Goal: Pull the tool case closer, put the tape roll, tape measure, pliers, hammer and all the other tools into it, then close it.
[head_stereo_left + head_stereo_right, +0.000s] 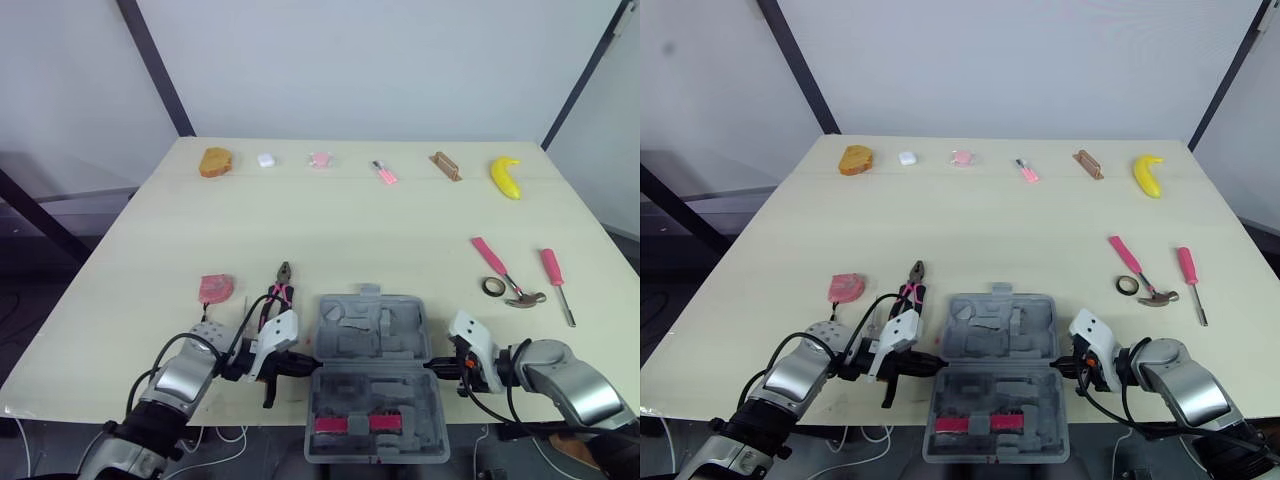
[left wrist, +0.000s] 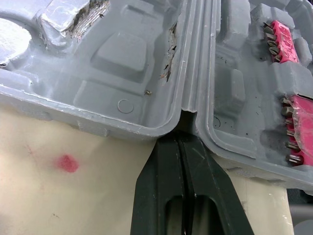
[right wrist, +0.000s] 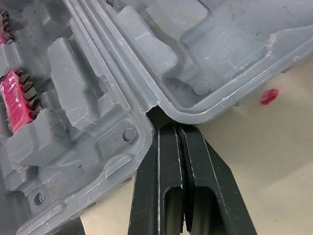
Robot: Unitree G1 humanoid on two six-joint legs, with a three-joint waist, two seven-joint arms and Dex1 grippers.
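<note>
Open grey tool case (image 1: 375, 395) sits at 6 o'clock on the pale table (image 1: 330, 225), lid laid flat toward 12. Its base, w/ two pink bit holders (image 1: 350, 424), lies toward the robot and appears to overhang the near edge. The left gripper (image 1: 308, 367) meets the case at its 9 o'clock side, the right gripper (image 1: 432, 367) at its 3 o'clock side. Each has its two black fingers pressed flat together w/ no gap, tips touching the hinge notch where lid and base join. In the wrist views the tips butt against the grey rim at the fold. Loose tools lie apart from the case. Pliers (image 1: 277, 292) w/ pink-black handles lie at approx 10 o'clock, just beside the left gripper's white housing. A pink tape measure (image 1: 216, 289) lies beyond them, also toward 10. At 2 o'clock lies a pink-handled hammer (image 1: 503, 274), w/ the tape roll (image 1: 493, 286) touching or just beside its shaft. A pink-handled screwdriver (image 1: 556, 280) lies near them, more toward 3. Along the far edge, 11 to 1 o'clock: a brown bread-like item (image 1: 215, 161), small white item (image 1: 266, 159), small pink item (image 1: 320, 159), small pink tool (image 1: 385, 172), brown block (image 1: 445, 165), banana (image 1: 506, 177).
</note>
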